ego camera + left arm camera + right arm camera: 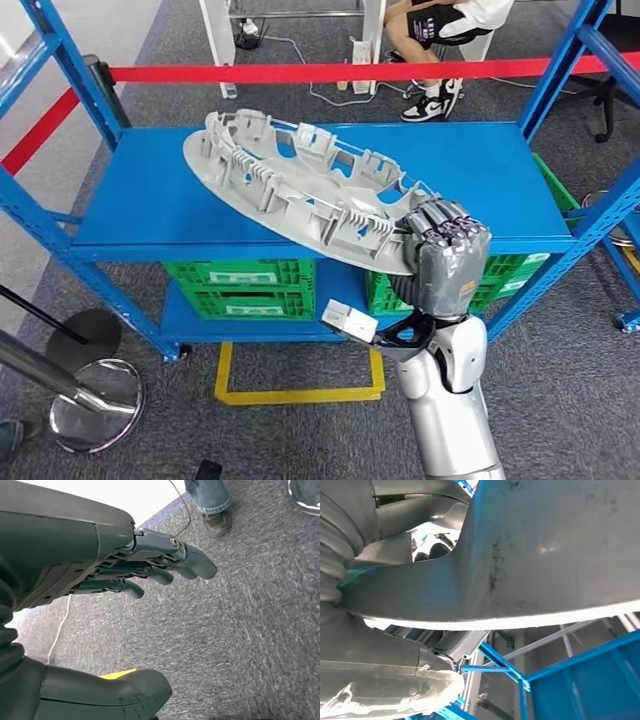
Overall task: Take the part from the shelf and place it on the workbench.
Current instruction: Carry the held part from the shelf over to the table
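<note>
Already the right hand (pixel 447 262) has its fingers wrapped over the near right end of the part (pixel 302 190), a long grey moulded panel, ribbed side up; the right wrist view shows the thumb under the panel's smooth face and the other fingers above, so the hand is clamped on the part's edge. From that grip the panel runs away up and to the left, its long axis slanting across the blue shelf (pixel 490 170); the held end hangs out past the shelf's front edge, while the far end sits over the back left of the deck; whether that end rests on the deck or is just clear of it I cannot tell. The left hand (pixel 151 570) hangs over grey carpet, fingers loosely apart and holding nothing, well away from the part. Judging by this, the lift is under way and the carry to the table is not yet begun; no table is visible. Because nearly all the length lies to one side of the grip, the part will likely try to droop or twist at its far end; green crates (pixel 238 290) sit on the lower level.
</note>
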Robot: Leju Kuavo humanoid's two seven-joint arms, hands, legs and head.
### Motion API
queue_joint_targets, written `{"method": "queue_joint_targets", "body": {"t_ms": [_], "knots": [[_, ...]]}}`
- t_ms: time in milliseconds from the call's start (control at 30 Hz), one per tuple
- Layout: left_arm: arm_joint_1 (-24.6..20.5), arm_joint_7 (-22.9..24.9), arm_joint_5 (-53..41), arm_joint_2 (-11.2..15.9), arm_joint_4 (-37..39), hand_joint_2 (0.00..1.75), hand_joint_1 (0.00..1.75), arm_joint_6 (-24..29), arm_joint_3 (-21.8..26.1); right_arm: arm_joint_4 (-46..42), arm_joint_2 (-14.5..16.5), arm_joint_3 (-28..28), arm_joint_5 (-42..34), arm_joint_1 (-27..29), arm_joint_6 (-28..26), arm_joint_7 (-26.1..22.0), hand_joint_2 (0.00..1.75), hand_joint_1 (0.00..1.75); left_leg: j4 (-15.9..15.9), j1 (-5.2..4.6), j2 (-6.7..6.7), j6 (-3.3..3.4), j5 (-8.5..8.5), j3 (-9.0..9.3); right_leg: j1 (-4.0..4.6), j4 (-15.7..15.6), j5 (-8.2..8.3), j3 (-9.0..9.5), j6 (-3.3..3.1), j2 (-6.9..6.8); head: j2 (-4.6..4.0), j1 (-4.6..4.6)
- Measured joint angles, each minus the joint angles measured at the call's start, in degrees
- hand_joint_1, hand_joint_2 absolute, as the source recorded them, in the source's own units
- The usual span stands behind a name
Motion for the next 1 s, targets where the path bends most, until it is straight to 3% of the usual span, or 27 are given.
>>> {"method": "queue_joint_targets", "body": {"t_ms": [67, 100, 167, 233, 267, 300, 333, 400, 467, 533, 600, 633, 733, 767, 800, 833, 900, 967, 1000], "knots": [[0.0, 0.0, 0.0, 0.0, 0.0, 1.75, 0.00, -0.1, 0.1, 0.4, 0.0, -0.1, 0.0, -0.1, 0.0, 0.0, 1.75, 1.75, -0.3, -0.11, 0.01, 0.95, 0.62, -0.62, -0.14, -0.1, 0.48, -0.33, 0.80, -0.04, 0.00, 0.00], [0.0, 0.0, 0.0, 0.0, 0.0, 1.75, 0.00, -0.1, 0.2, 0.5, 0.0, -0.2, 0.0, -0.1, 0.0, 0.0, 1.75, 1.75, -0.4, -0.12, 0.05, 1.53, 1.07, -0.98, -0.23, 0.3, -0.17, -0.76, 1.09, -0.01, 0.00, 0.04], [0.0, 0.1, 0.0, -0.1, 0.0, 1.75, 0.00, -0.1, 0.2, 0.8, 0.0, -0.3, -0.1, -0.2, 0.0, 0.0, 1.75, 1.75, -0.6, -0.11, 0.17, 2.59, 2.13, -2.01, -0.31, 4.3, -4.16, -2.47, 1.40, 0.17, 0.00, 0.19], [0.0, 0.1, 0.0, -0.1, 0.0, 1.75, 0.00, -0.1, 0.3, 1.2, 0.0, -0.3, -0.1, -0.2, 0.0, 0.0, 1.75, 1.75, -0.5, -0.43, 0.17, 3.12, 3.20, -3.43, -0.19, 12.0, -9.16, -4.73, 1.47, 0.28, 0.00, 0.27], [0.0, 0.1, 0.0, -0.1, 0.0, 1.75, 0.00, -0.1, 0.3, 1.4, 0.0, -0.4, -0.1, -0.2, 0.0, 0.0, 1.75, 1.75, -0.5, -0.63, 0.16, 3.25, 3.75, -4.17, -0.11, 15.1, -10.37, -5.28, 1.41, 0.31, 0.00, 0.26], [0.0, 0.1, 0.0, -0.1, 0.0, 1.75, 0.00, -0.1, 0.4, 1.6, 0.0, -0.4, -0.1, -0.2, 0.0, 0.0, 1.75, 1.75, -0.5, -0.84, 0.15, 3.33, 4.26, -4.87, -0.02, 16.3, -10.30, -4.98, 1.26, 0.32, 0.00, 0.26], [0.0, 0.1, 0.1, -0.1, 0.0, 1.75, 0.00, -0.1, 0.4, 1.8, 0.0, -0.4, -0.1, -0.2, 0.0, 0.0, 1.75, 1.75, -0.4, -1.03, 0.12, 3.36, 4.74, -5.48, 0.12, 15.4, -9.18, -3.66, 0.99, 0.33, 0.00, 0.25], [0.0, 0.1, 0.1, -0.2, 0.0, 1.75, 0.00, -0.1, 0.6, 2.3, 0.0, -0.5, -0.1, -0.3, 0.0, 0.0, 1.75, 1.75, -0.4, -1.35, 0.02, 3.30, 5.63, -6.43, 0.63, 8.4, -6.41, 1.59, -0.02, 0.37, 0.00, 0.24], [0.0, 0.1, 0.1, -0.2, 0.0, 1.75, 0.00, -0.2, 0.8, 2.6, 0.1, -0.5, 0.0, -0.6, 0.0, 0.1, 1.75, 1.75, -0.3, -1.58, 0.02, 2.95, 6.54, -7.17, 1.14, 0.7, -5.77, 6.64, -0.96, 0.37, 0.00, 0.21], [-0.1, 0.1, 0.2, -0.3, 0.0, 1.75, 0.00, -0.3, 1.0, 3.0, 0.1, -0.5, 0.0, -0.9, 0.0, 0.2, 1.75, 1.75, -0.3, -1.53, 0.12, 2.36, 7.51, -7.74, 1.44, -2.1, -6.04, 8.02, -1.31, 0.40, 0.00, 0.20], [0.0, 0.1, 0.2, -0.2, 0.0, 1.75, 0.00, -0.2, 1.1, 3.4, 0.2, -0.5, 0.1, -1.1, 0.0, 0.3, 1.75, 1.75, -0.1, -1.43, 0.11, 1.69, 7.49, -8.27, 1.21, -2.6, -5.11, 7.24, -1.78, 0.26, 0.00, 0.24], [0.0, 0.1, 0.2, -0.1, 0.0, 1.75, 0.00, -0.2, 1.2, 3.6, 0.3, -0.6, 0.2, -1.2, 0.0, 0.4, 1.75, 1.75, 0.9, -1.35, 0.08, 1.30, 6.05, -8.72, 1.03, -2.8, -4.41, 6.76, -2.16, 0.12, 0.00, 0.19], [-0.1, 0.1, 0.3, 0.0, 0.0, 1.75, 0.00, -0.1, 1.4, 4.2, 0.4, -0.5, 0.8, -1.4, 0.0, 1.0, 1.75, 1.75, 9.7, -0.58, 0.05, -0.01, -1.86, -11.04, 0.85, -2.8, -2.47, 4.88, -2.71, -0.18, 0.00, 0.05], [-0.1, 0.1, 0.4, 0.0, 0.0, 1.75, 0.00, -0.1, 1.5, 4.4, 0.4, -0.4, 1.0, -1.5, 0.0, 1.3, 1.75, 1.75, 13.0, -0.25, 0.05, -0.42, -3.26, -11.54, 0.84, -2.7, -1.92, 4.09, -2.63, -0.24, 0.00, 0.04], [-0.1, 0.1, 0.5, 0.0, 0.0, 1.75, 0.00, 0.0, 1.6, 4.7, 0.4, -0.3, 1.2, -1.6, 0.0, 1.8, 1.75, 1.75, 15.1, 0.06, 0.06, -0.81, -3.35, -11.46, 0.79, -2.5, -1.40, 3.23, -2.49, -0.29, 0.00, 0.07], [-0.1, 0.1, 0.7, 0.1, 0.0, 1.75, 0.00, 0.0, 1.8, 5.1, 0.5, 0.0, 1.5, -1.8, 0.0, 2.3, 1.75, 1.75, 15.4, 0.37, 0.08, -1.16, -2.31, -10.58, 0.68, -2.2, -0.95, 2.32, -2.28, -0.33, 0.00, 0.04], [-0.2, 0.1, 1.1, 0.1, 0.0, 1.75, 0.00, 0.1, 2.2, 5.8, 0.6, 0.8, 2.0, -2.3, 0.0, 3.6, 1.75, 1.75, 10.5, 0.98, 0.11, -1.80, 0.45, -6.16, 0.38, -1.2, -0.28, 0.59, -1.69, -0.34, 0.00, 0.03], [-0.4, 0.1, 1.3, 0.1, 0.0, 1.75, 0.00, 0.1, 2.5, 6.5, 0.8, 2.0, 2.5, -3.1, 0.0, 5.1, 1.75, 1.75, 3.6, 1.09, 0.05, -1.81, 0.40, -1.54, 0.32, 0.0, 0.27, -0.84, -0.92, -0.30, 0.00, -0.03], [-0.5, 0.2, 1.4, 0.1, 0.0, 1.75, 0.00, 0.2, 2.7, 6.9, 0.8, 2.6, 2.8, -3.5, 0.0, 5.8, 1.75, 1.75, 1.6, 0.97, 0.01, -1.43, -0.17, -0.52, 0.35, 0.3, 0.66, -1.33, -0.49, -0.30, 0.00, -0.06]]}}
